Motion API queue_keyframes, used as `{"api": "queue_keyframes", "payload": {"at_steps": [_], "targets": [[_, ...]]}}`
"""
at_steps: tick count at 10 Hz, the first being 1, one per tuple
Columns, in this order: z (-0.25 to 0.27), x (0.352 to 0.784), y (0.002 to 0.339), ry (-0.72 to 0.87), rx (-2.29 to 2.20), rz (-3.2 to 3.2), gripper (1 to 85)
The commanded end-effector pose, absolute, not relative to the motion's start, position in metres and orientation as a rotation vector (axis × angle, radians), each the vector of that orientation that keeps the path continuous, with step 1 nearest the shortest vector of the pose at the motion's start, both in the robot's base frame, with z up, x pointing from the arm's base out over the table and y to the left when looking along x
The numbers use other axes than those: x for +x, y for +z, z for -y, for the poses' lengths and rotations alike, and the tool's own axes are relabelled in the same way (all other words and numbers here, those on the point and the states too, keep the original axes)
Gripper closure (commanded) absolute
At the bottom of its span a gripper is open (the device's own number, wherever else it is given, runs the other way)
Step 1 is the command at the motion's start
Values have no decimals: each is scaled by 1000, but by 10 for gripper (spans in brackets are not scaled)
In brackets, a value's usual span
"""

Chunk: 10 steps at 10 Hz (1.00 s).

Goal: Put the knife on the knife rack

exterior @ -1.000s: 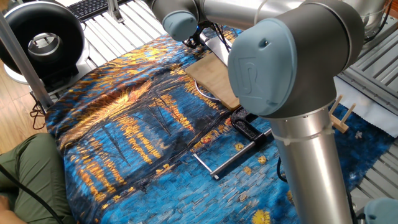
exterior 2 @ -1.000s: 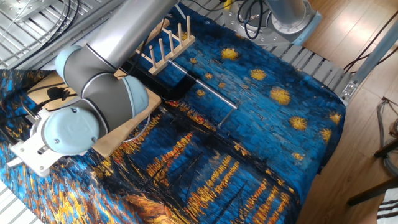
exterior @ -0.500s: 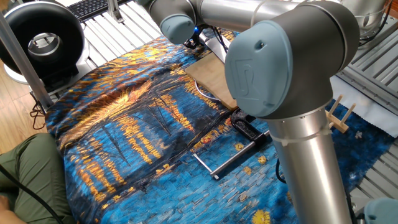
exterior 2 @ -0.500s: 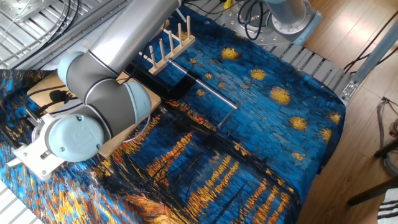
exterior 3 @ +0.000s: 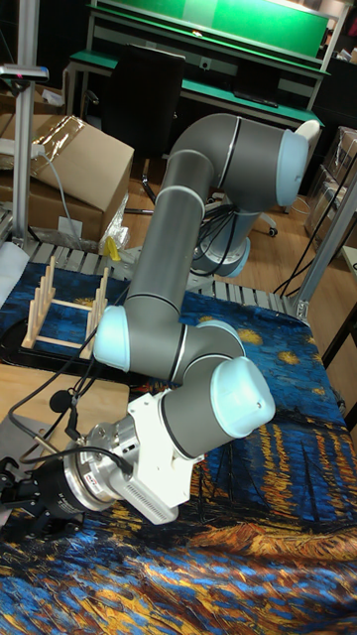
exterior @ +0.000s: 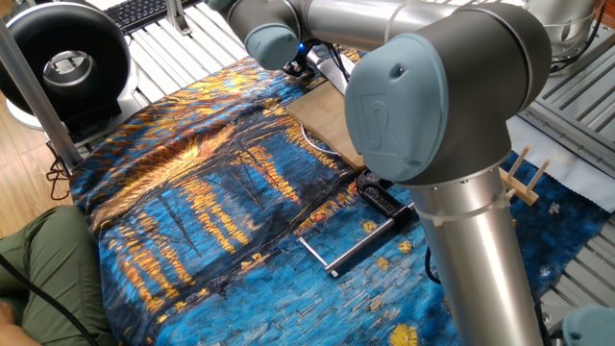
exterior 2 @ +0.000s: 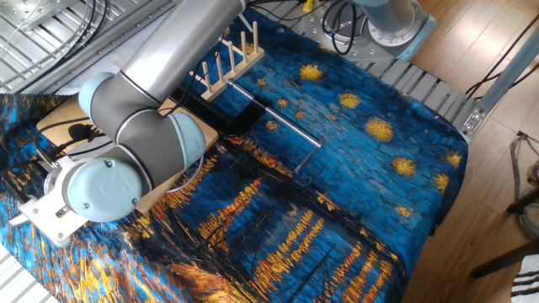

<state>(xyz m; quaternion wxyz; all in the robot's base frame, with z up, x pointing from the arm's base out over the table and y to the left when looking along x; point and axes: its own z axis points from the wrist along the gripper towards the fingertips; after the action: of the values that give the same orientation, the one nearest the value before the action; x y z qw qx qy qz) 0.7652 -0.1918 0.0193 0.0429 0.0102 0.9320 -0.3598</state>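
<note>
Three fixed cameras, all close on arm and cloth.
Two look down from opposite sides, sharing the knife rack (exterior 2: 226,59); the tall view sits low.

The arm (exterior 2: 143,126) blocks the knife from all three cameras. The tool (exterior 3: 20,496) runs off the tall view's left edge, jaws unreadable. Only the knife rack (exterior: 524,178) end pokes past the elbow.

Arm (exterior 2: 143,135) shifted slightly toward board (exterior 2: 59,126).

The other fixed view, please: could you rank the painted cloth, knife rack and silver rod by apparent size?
1. Painted cloth.
2. Knife rack, partly behind the arm.
3. Silver rod: similar length, far thinner.
</note>
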Motion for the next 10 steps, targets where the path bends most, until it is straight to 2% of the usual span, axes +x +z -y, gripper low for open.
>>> {"api": "queue_keyframes", "payload": {"at_steps": [1,10], "targets": [[192,765,17,-1108,55,-2852,240],[194,760,17,-1127,79,-2855,240]]}}
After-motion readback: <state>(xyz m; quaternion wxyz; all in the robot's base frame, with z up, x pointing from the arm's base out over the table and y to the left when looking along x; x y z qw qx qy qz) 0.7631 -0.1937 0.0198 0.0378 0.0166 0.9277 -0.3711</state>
